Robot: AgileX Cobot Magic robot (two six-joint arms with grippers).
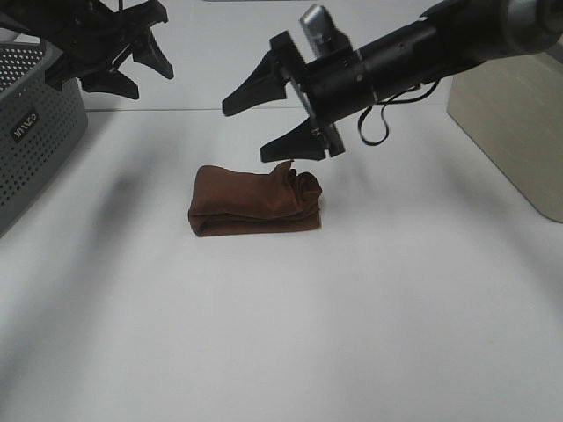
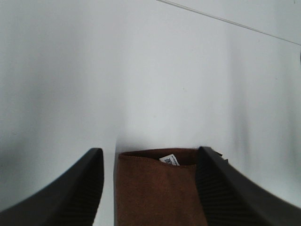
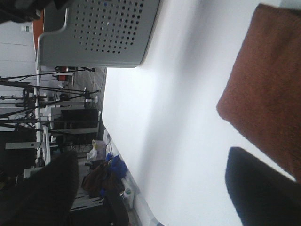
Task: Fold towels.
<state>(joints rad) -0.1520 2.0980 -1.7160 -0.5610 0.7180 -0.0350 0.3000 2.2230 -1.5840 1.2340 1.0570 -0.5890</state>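
Note:
The dark reddish-brown towel (image 1: 255, 201) lies folded into a small thick bundle on the middle of the white table. Its right end is bunched up. In the left wrist view the towel (image 2: 157, 193) shows between the fingers with its small white tag (image 2: 169, 160) at the edge. In the right wrist view the towel (image 3: 268, 84) fills one side. My right gripper (image 1: 269, 114) hangs open just above and behind the towel's right end, holding nothing. My left gripper (image 1: 139, 54) is open and empty, raised at the back left, well away from the towel.
A grey perforated basket (image 1: 31, 123) stands at the left edge of the table and also shows in the right wrist view (image 3: 99, 33). A beige box (image 1: 519, 123) stands at the right edge. The white table (image 1: 290, 334) extends in front of the towel.

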